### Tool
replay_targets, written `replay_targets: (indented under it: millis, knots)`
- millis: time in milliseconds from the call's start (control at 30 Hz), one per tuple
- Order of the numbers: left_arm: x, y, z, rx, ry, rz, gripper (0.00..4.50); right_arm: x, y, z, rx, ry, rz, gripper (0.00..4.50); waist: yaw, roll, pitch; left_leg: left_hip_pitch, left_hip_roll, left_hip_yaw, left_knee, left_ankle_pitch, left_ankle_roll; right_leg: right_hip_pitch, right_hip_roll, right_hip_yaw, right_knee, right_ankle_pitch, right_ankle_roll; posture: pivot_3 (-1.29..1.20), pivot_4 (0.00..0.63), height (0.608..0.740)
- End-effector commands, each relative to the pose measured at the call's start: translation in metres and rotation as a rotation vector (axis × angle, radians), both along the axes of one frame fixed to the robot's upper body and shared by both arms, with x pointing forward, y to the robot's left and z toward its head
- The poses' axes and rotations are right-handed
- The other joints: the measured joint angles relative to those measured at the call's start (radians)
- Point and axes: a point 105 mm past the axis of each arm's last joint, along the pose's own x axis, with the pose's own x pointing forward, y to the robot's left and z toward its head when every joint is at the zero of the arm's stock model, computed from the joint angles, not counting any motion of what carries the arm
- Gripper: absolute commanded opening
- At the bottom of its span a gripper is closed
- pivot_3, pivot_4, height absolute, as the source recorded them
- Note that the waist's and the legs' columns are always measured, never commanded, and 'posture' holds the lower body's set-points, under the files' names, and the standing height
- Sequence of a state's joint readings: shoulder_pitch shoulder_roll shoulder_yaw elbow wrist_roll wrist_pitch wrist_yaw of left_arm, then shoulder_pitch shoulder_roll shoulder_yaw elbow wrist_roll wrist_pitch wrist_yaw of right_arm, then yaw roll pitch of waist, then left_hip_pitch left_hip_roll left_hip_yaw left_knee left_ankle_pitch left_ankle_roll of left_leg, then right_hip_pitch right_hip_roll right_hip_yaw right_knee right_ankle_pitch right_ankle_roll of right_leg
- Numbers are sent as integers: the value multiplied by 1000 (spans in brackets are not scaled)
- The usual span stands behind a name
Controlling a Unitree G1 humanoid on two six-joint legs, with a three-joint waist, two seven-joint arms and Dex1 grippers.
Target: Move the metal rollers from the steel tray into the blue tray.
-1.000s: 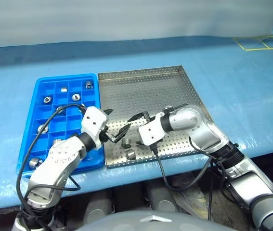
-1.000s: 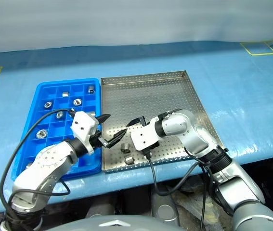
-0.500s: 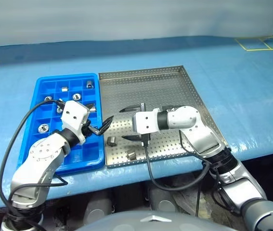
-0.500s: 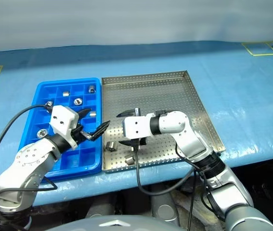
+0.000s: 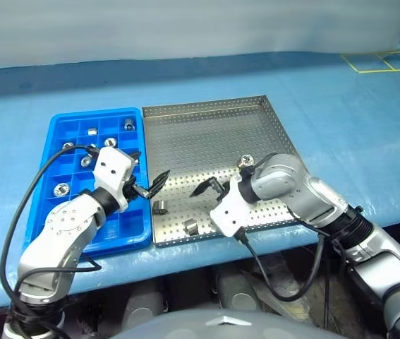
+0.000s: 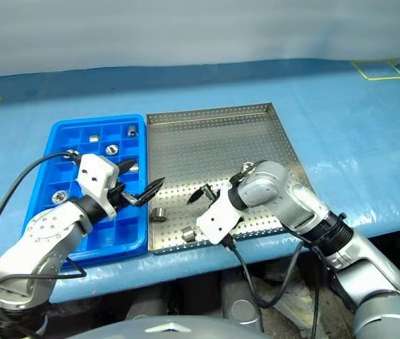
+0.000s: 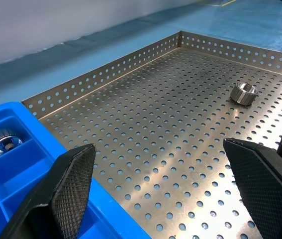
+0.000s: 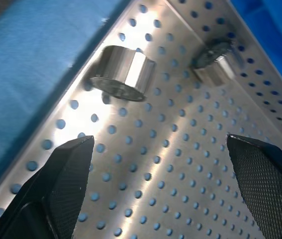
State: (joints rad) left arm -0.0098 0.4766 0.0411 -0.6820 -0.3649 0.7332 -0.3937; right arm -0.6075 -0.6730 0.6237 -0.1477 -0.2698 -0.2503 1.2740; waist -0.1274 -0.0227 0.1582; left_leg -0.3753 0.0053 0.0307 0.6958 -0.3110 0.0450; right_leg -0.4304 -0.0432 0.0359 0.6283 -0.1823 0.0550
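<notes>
The steel tray [image 5: 214, 134] lies beside the blue tray [image 5: 57, 212], which holds several metal rollers [image 5: 61, 188] in its compartments. Two rollers lie near the steel tray's front left corner, one [image 5: 160, 207] by the left rim and one [image 5: 190, 226] by the front rim. My left gripper [image 5: 150, 175] hovers open and empty over the seam between the trays. My right gripper [image 5: 207, 189] is open and empty, tilted down just right of those two rollers [image 8: 123, 72] [image 8: 215, 62]. Another roller [image 7: 243, 93] lies farther out on the perforated floor.
Both trays sit near the front edge of a table covered in blue sheeting [image 5: 341, 120]. Yellow tape marks [image 5: 386, 62] lie at the far right. Black cables hang from both wrists. A pale wall [image 5: 185, 28] runs behind the table.
My left gripper moved left, from over the steel tray to the trays' seam. My right gripper swung left, then drew back toward the front edge and tipped down. One roller shifted left.
</notes>
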Motion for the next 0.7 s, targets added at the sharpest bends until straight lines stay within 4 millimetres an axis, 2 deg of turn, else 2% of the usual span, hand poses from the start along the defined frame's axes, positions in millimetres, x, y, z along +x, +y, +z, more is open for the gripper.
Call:
replay_targets:
  millis: [33,167,400,700]
  knots:
    - [-4,-4,12,6,-52,-18,4466,-9,2,2,-58,-36,117,4500,0,0,0,0,0,0,0,0,0,0,0,0,0,0,0,-193,150,740]
    - [-4,-3,11,7,-51,-11,4466,-16,7,0,-73,-34,181,4500,7,0,0,0,0,-1,0,0,0,0,0,-1,0,0,0,-185,150,740]
    - [-5,-2,10,10,-48,-7,4466,-16,14,2,-75,-71,231,4500,10,0,0,-1,0,-3,0,0,-1,0,-1,-4,0,-1,-1,-182,150,740]
    - [-4,0,10,13,-49,3,4466,-30,23,-3,-91,-56,322,4500,13,0,0,-1,0,-7,-1,0,-3,1,-2,-9,0,-2,-3,-172,150,740]
